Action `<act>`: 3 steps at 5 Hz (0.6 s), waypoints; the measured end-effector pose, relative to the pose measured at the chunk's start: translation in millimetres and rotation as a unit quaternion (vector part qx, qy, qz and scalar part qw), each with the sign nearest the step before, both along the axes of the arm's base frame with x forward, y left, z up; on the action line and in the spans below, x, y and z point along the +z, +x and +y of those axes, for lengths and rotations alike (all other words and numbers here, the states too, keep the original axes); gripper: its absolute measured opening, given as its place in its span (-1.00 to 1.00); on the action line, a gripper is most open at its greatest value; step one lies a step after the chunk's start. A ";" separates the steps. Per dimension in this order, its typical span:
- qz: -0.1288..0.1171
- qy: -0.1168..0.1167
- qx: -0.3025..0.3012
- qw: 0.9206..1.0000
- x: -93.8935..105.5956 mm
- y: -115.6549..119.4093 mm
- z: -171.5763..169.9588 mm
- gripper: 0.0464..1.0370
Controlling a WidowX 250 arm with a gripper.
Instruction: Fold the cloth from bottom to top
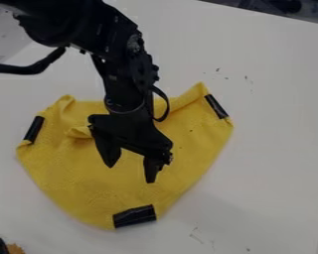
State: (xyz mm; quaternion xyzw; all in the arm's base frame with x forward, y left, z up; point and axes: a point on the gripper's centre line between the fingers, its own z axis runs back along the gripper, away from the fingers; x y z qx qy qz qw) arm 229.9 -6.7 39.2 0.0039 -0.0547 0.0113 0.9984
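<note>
Cloth [82, 173] under the downward-slanted black arm [127, 69], spread tool [130, 173] above its middle.

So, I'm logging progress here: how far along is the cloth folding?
The bottom-to-top fold doesn't look done: the yellow cloth is mostly spread out, only rumpled along its top. The gripper is open over the middle, apparently holding nothing. What's left looks like the whole fold: the bottom edge, with its black strip, has yet to come up to the top.
</note>
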 end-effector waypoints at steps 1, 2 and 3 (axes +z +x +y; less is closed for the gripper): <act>0.033 -0.034 0.008 0.999 -16.8 -29.1 -29.1 0.92; 0.029 -0.047 0.022 0.998 -16.1 -47.9 -48.4 0.92; 0.025 -0.053 0.037 0.998 -16.9 -49.6 -52.3 0.92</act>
